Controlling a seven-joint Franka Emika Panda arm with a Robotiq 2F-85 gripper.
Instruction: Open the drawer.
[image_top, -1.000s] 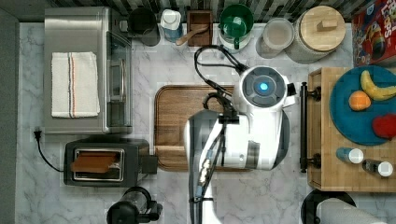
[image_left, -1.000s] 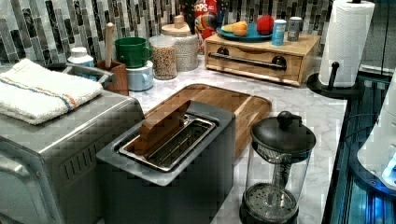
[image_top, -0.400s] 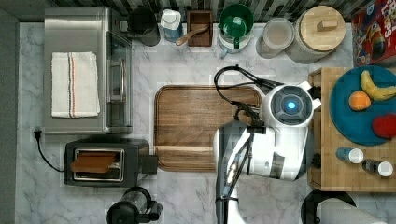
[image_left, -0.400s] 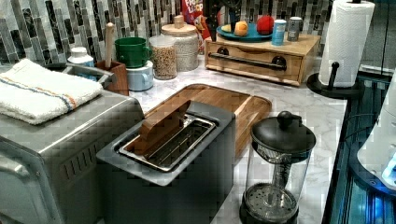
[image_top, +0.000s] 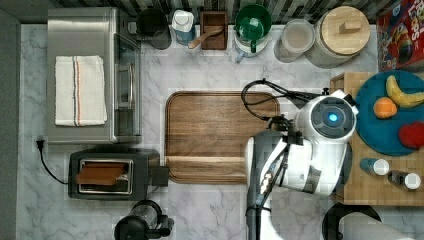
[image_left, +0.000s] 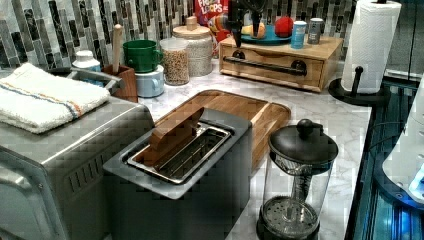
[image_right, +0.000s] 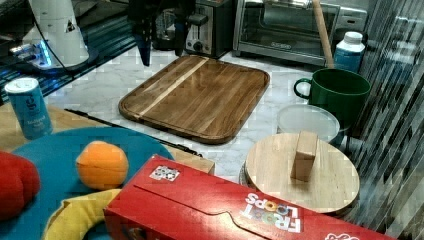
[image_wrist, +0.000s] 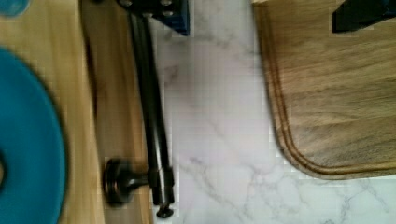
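Your drawer (image_left: 272, 66) sits shut in the light wooden box at the left view's far right, beside the paper towel roll (image_left: 371, 45) on its black stand. On the box top: a teal plate (image_top: 385, 112) with a banana (image_top: 402, 95), an orange (image_top: 384, 107) and a red fruit (image_top: 412, 135), plus small shakers (image_top: 375, 166).

The cutting board (image_top: 220, 135) lies on the marble table (image_top: 200, 70) just in front of the drawer, a strip of bare marble between them — nothing on it.

The black bar handle (image_wrist: 152, 112) runs lengthwise along the drawer front, which faces the board; in the wrist view one round mount (image_wrist: 119, 181) shows near the bar's end.

End effector (image_left: 245, 25): open, fingers (image_right: 145, 47) pointing down, hanging above the handle. In the top view the white arm (image_top: 310, 145) hides most of the drawer front.
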